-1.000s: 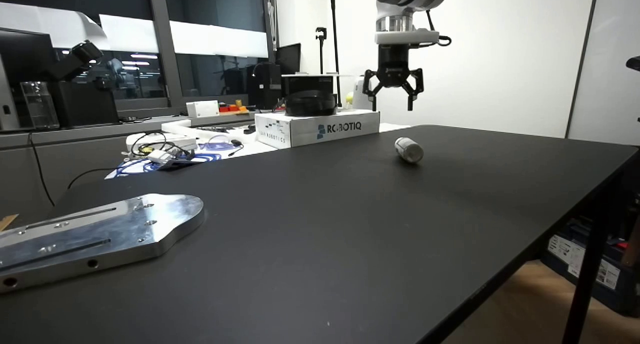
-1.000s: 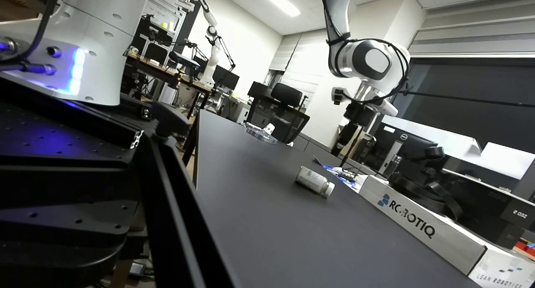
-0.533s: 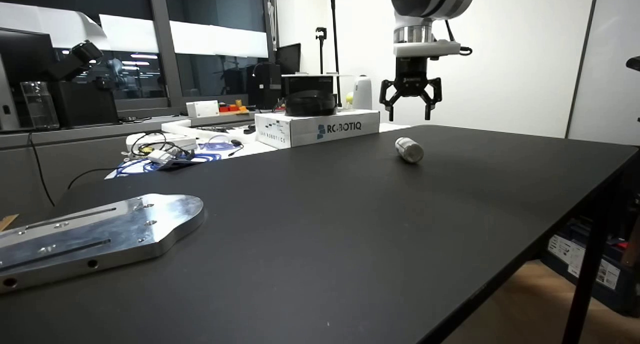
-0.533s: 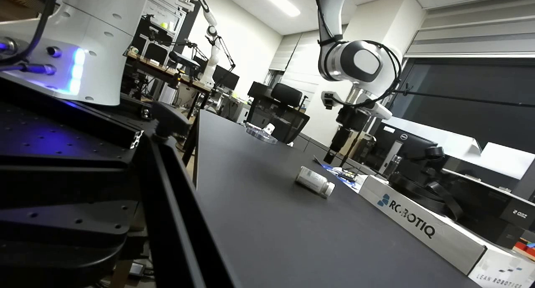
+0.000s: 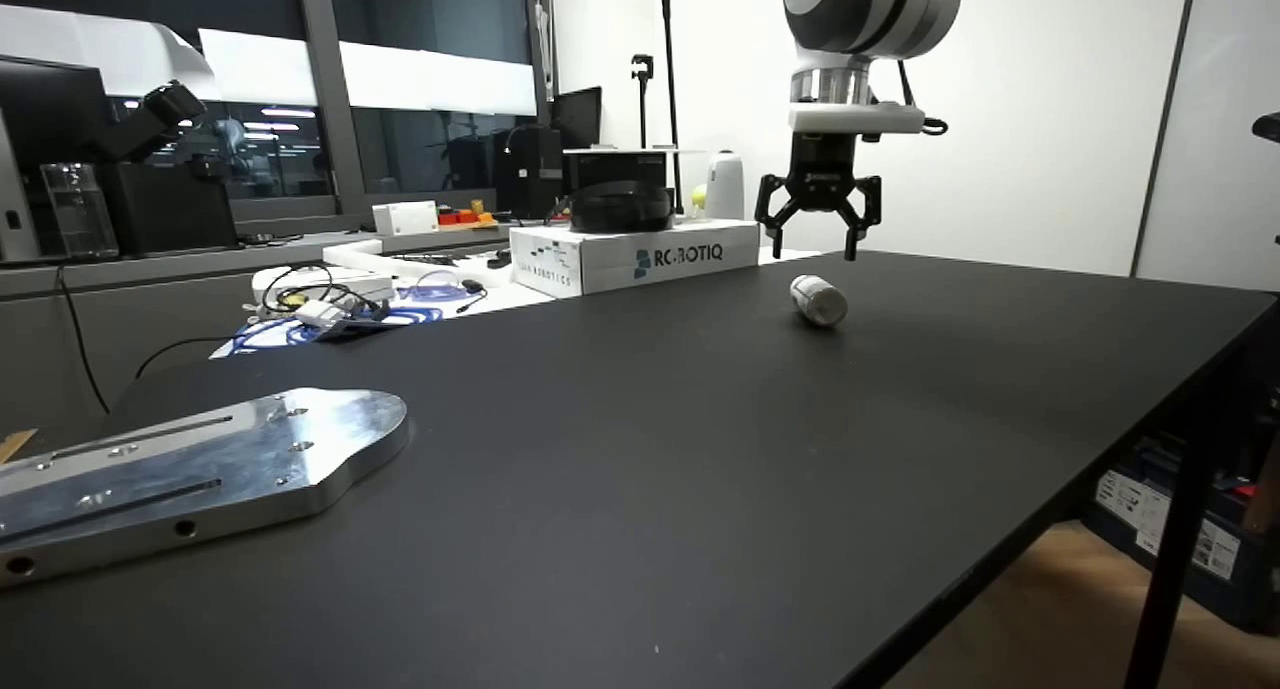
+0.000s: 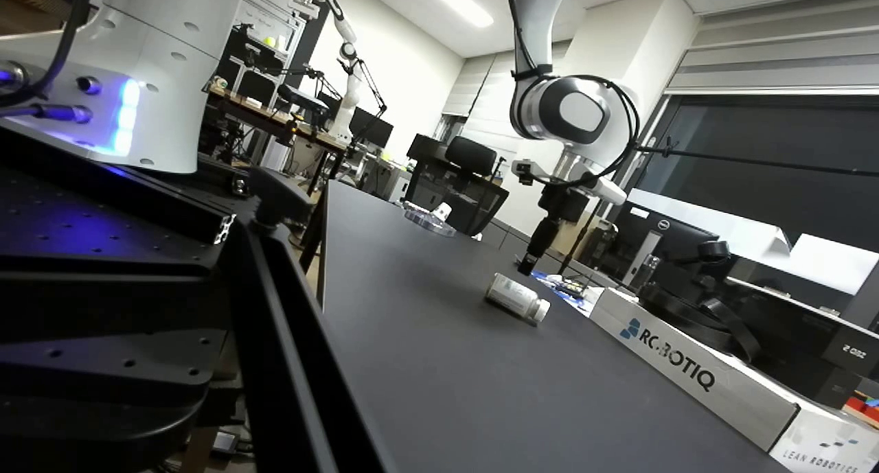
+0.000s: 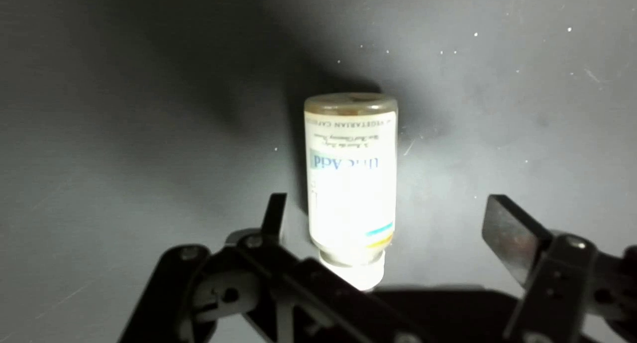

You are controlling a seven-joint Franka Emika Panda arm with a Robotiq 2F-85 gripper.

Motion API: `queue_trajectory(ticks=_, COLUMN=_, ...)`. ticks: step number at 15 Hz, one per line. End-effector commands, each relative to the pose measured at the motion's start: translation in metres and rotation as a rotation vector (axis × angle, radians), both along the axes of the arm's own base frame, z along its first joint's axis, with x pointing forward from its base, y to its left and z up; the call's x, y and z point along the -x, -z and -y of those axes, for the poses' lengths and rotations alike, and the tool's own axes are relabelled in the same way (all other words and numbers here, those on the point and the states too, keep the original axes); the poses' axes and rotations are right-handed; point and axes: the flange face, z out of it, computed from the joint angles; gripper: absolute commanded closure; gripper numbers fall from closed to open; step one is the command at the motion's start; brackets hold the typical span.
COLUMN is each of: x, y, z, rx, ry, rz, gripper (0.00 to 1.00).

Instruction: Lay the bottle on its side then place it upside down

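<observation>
Matte black, the table (image 5: 600, 469) stretches beneath your jaws, and the gripper (image 5: 814, 255) hangs above it in both exterior views. The bottle (image 7: 352, 178) lies on its side there, below the gap between the fingers (image 7: 274, 218); the laying-down half looks done, so your step now is likely the pick-up for turning it over. Shift until the bottle sits midway, since the wrist view shows it nearer one finger, then lower straight down, take the body squarely, and tilt until the white cap (image 7: 366, 273) points downward; that narrow end may wobble, so let go gently. Your jaws stand wide, holding nothing and touching neither bottle nor table.
</observation>
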Motion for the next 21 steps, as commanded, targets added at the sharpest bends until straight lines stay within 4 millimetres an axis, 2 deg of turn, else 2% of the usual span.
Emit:
queue_trajectory(ticks=1, x=0.006, y=0.004, z=0.002, rx=-0.004, ry=0.011, rz=0.004, gripper=0.0)
queue_trajectory(ticks=12, x=0.006, y=0.037, z=0.0, rx=0.019, ry=0.004, rz=-0.01, gripper=0.0)
queue_trajectory(ticks=13, x=0.006, y=0.039, z=-0.001, rx=0.021, ry=-0.005, rz=-0.009, gripper=0.25)
queue_trajectory(ticks=14, x=0.006, y=0.04, z=-0.002, rx=0.022, ry=-0.01, rz=-0.011, gripper=0.26)
queue_trajectory(ticks=19, x=0.005, y=0.035, z=-0.007, rx=-0.002, ry=-0.041, rz=-0.032, gripper=0.61)
queue_trajectory(ticks=21, x=0.004, y=0.031, z=-0.01, rx=-0.038, ry=-0.071, rz=-0.068, gripper=0.7)
